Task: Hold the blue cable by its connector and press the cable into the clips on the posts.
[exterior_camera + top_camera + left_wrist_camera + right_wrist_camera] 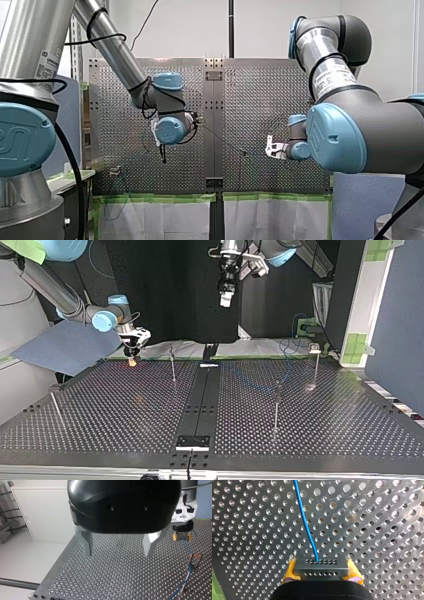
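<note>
My right gripper pinches the connector; my left gripper hangs empty
Held by its end, the blue cable trails free over the table toward a clip post, ready for pressing in; the left's metal fingers stand wide apart. Whether the cable sits in that clip is too small to tell

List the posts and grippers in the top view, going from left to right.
First post → my right gripper, shut on the connector → second post → my left gripper, held high and open → third post → fourth post.
</note>
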`<state>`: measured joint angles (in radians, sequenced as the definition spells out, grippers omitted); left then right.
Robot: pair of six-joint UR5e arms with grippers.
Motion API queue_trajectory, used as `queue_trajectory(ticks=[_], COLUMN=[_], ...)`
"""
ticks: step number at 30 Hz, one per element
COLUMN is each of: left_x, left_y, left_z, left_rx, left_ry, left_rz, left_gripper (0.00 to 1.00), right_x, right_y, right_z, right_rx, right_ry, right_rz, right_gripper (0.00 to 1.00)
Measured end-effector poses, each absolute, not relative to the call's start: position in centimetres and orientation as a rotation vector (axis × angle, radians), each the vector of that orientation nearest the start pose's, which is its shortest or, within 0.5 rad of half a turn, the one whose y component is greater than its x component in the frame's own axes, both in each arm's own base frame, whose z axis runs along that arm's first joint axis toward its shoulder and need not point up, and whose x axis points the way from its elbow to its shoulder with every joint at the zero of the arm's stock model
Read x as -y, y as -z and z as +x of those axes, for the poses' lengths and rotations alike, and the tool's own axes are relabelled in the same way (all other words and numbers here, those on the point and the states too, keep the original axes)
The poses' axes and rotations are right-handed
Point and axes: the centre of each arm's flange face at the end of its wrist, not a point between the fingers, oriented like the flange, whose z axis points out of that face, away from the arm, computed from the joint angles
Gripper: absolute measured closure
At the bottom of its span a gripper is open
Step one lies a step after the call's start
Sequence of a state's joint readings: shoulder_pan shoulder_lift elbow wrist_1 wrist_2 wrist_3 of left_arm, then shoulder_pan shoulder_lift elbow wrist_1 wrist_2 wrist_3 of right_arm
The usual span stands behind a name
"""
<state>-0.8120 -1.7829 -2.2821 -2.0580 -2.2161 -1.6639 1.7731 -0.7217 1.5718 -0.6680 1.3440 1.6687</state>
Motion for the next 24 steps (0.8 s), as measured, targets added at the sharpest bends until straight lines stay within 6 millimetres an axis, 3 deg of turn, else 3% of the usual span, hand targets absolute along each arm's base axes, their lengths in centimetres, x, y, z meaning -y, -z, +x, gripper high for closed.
queue_trajectory(ticks=[11,24], left_x=[33.5,33.3], left_y=[-16.0,-15.8], left_z=[21.7,21.5], left_rx=[-1.454,-1.456], left_ry=[0.288,0.287], left_rz=[-0.024,-0.023], left_gripper=[0.0,0.0], right_x=[61.1,61.2], right_y=[-3.3,-3.4], right_z=[28.3,28.4], right_rx=[1.206,1.205], right_ry=[-1.49,-1.491], right_rz=[1.624,1.623], right_gripper=[1.0,1.0])
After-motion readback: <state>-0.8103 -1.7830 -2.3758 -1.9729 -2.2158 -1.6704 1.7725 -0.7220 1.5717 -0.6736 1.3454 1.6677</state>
